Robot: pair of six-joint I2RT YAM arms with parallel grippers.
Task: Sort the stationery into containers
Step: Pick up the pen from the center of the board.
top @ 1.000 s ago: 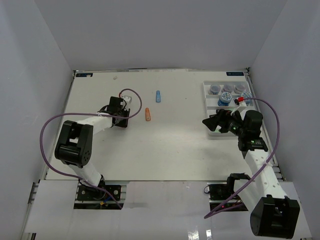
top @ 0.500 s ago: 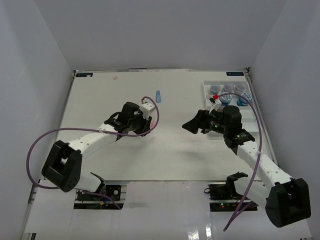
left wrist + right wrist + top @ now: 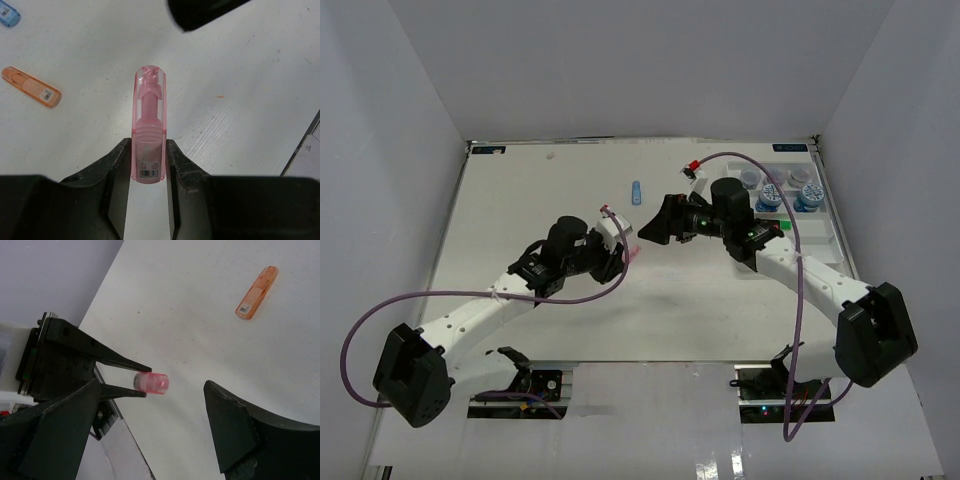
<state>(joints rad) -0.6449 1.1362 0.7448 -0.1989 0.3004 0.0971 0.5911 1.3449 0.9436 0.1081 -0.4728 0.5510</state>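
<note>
Firmly clamped at its barcoded end, a stubby, translucent pink highlighter sits between the two black fingers of the left pincer, near the middle of the white worktop, its rounded cap end sticking out forward. Facing that free end, the right pincer stands spread wide and holds nothing, with its fingers to either side of the cap and apart from it. A translucent orange highlighter lies flat on the worktop nearby, and a pale blue highlighter lies farther back. At the far right, a white rectangular plastic tray holds several small round jars in its rear sections.
</note>
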